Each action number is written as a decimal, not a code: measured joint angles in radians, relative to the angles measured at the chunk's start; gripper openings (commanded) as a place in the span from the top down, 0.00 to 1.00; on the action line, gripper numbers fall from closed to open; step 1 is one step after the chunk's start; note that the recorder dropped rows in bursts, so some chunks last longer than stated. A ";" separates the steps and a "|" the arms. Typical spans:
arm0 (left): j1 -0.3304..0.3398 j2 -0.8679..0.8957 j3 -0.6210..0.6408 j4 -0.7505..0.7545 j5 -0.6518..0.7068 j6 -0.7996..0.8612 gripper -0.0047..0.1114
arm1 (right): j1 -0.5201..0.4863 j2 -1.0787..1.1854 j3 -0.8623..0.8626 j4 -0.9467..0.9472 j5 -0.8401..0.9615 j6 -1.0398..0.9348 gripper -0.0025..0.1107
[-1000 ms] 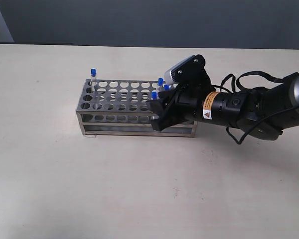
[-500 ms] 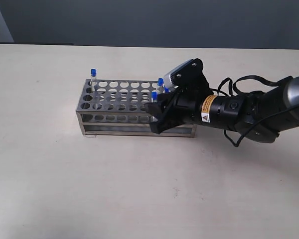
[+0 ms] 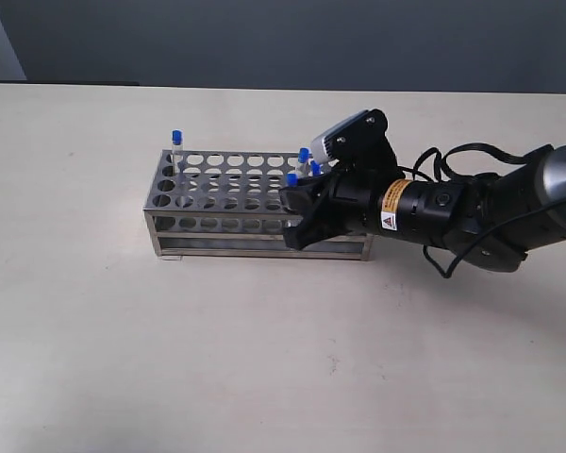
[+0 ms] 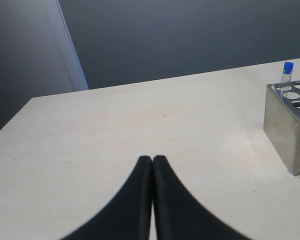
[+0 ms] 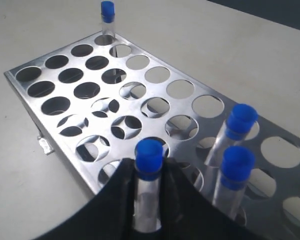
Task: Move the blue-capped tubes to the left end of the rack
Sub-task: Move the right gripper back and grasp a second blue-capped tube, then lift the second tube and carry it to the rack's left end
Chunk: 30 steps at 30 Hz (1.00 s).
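The steel rack [image 3: 217, 193] stands on the table, seen close in the right wrist view as rack [image 5: 85, 90]. One blue-capped tube [image 3: 176, 142] stands at its far left corner, also tube [image 5: 107, 17] and tube [image 4: 287, 74]. Two more tubes [image 3: 309, 160] stand near the right end, shown as tube [image 5: 240, 125] and tube [image 5: 235, 167]. My right gripper [image 5: 149, 172] is shut on the fourth blue-capped tube [image 5: 149, 160], its cap [image 3: 291, 178] just above the fingers. My left gripper [image 4: 152, 160] is shut and empty, off to the rack's left, outside the exterior view.
The beige table [image 3: 123, 330] stretches around the rack; its far edge [image 3: 264, 88] meets a dark wall. The right arm's black body and cables [image 3: 472, 203] lie over the table to the right of the rack.
The right gripper has shifted slightly at the rack's right end and closed around the front blue-capped tube. The rack and the other tubes have not moved.
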 measured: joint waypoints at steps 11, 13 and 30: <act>0.000 0.000 0.000 0.000 0.000 0.000 0.96 | 0.000 -0.115 0.002 -0.002 -0.008 -0.033 0.98; 0.000 0.000 0.000 0.000 0.000 0.000 0.96 | 0.000 -0.142 -0.008 -0.006 -0.008 -0.039 0.98; 0.000 0.000 0.000 0.000 0.000 0.000 0.96 | 0.158 -0.026 -0.383 -0.022 0.115 -0.041 0.98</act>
